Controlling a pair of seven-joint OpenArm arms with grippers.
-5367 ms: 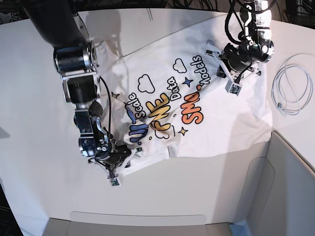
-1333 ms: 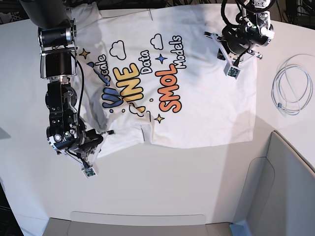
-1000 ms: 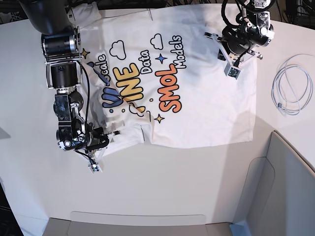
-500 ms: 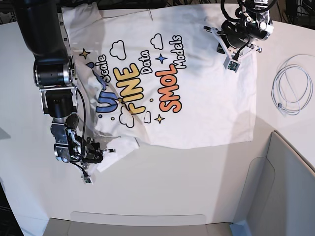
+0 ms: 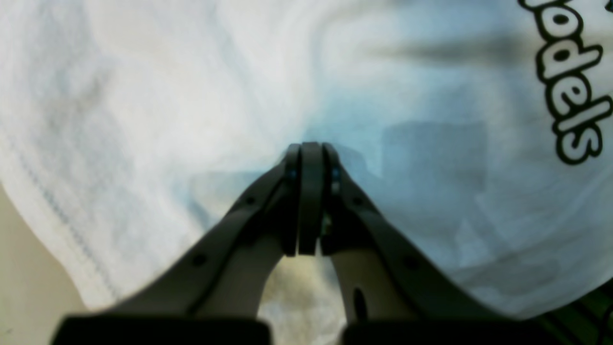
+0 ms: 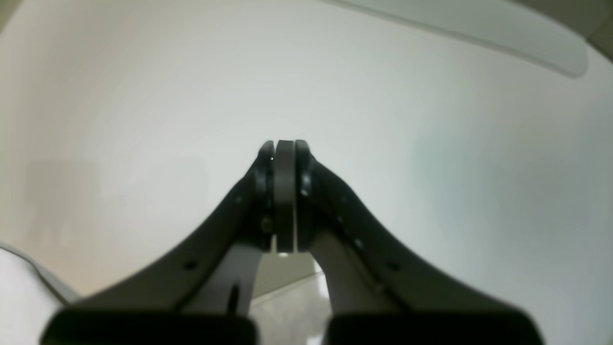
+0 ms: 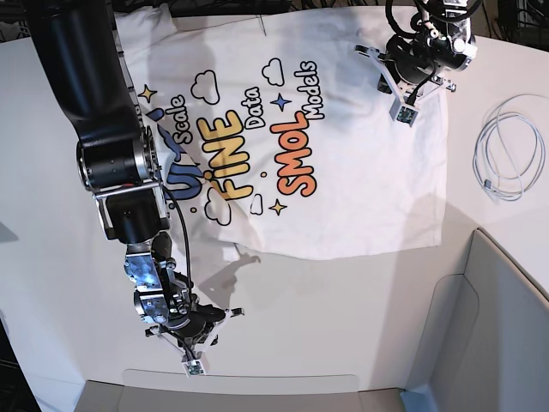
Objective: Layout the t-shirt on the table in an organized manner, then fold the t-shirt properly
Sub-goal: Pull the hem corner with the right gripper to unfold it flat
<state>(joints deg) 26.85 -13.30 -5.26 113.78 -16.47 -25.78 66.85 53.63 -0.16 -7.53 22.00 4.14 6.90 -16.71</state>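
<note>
The table (image 7: 51, 154) is a broad white surface with a curved edge, and it carries everything else. Spread across its far half lies the t-shirt (image 7: 360, 180), print side up, with the yellow "FINE" and orange "SMOL" lettering, clouds and stars readable. Its near side edge runs roughly level, with a small rumpled tuck at the near left corner, and the left side of the print is partly hidden behind the right arm (image 7: 94, 103).

That arm reaches down the base view's left side to the right gripper (image 7: 199, 336), which hangs over bare table near the front edge, well clear of the shirt's edge. In the right wrist view the right gripper's fingers (image 6: 268, 191) are pressed together with nothing between them, only plain tabletop ahead and a sliver of white cloth at the lower left corner.

The left gripper (image 7: 403, 103) sits at the shirt's far right corner, beside the bottom hem, right of the word "Models". In the left wrist view its fingers (image 5: 330, 191) are pressed together over the white cloth; whether any fabric is pinched between them I cannot tell.

Right of the left gripper, off the shirt, a coiled white cable (image 7: 506, 150) lies on the table. A grey bin (image 7: 497, 326) sits at the near right corner.
</note>
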